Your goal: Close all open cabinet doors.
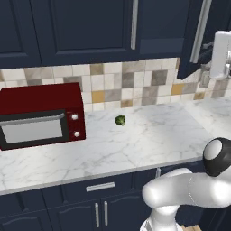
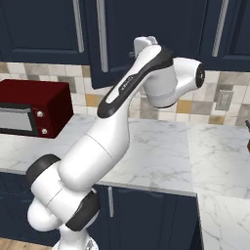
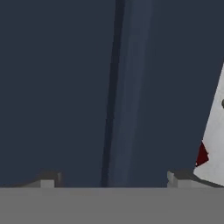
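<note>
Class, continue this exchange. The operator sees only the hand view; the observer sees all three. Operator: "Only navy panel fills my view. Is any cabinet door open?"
Observer: Yes. One cabinet door stands ajar, swung out above the counter's right end.
Operator: And the door to its left?
Observer: The neighbouring door looks shut, flush with its frame.
Operator: Anything on the counter below?
Observer: A small broccoli floret lies on the marble counter, right of the red microwave and apart from it.
</note>
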### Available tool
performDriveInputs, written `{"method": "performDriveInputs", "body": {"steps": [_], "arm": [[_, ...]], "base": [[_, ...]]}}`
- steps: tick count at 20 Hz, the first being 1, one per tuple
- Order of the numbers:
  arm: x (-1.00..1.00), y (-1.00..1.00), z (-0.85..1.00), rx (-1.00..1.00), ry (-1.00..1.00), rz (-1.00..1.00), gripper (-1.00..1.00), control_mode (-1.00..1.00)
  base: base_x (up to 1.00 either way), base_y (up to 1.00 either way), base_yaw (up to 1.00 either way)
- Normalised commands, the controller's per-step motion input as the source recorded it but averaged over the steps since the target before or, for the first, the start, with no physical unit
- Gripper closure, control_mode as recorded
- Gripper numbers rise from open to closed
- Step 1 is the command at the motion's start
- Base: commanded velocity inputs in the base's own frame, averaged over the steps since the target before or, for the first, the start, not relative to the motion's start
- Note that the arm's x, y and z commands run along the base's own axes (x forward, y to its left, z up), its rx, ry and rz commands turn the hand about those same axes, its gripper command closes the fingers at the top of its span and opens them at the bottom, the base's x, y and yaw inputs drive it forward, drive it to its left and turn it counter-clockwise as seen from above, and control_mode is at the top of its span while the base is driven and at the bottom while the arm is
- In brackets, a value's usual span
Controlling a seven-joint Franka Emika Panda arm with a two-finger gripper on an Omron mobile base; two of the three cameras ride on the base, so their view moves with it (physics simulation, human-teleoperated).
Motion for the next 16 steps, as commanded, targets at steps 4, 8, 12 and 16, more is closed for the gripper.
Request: {"method": "performDriveInputs", "body": {"steps": [4,8,12,16], "arm": [[0.40,0.55,-0.02,-0.15,0.00,-0.16,-1.00,-1.00],[0.35,0.58,-0.08,-0.09,0.00,-0.22,-1.00,-1.00],[0.31,0.56,-0.15,-0.01,0.00,-0.21,-1.00,-1.00],[0.39,0.58,-0.15,0.00,0.00,-0.21,-1.00,-1.00]], "base": [[0.00,0.00,0.00],[0.00,0.00,0.00],[0.00,0.00,0.00],[0.00,0.00,0.00]]}}
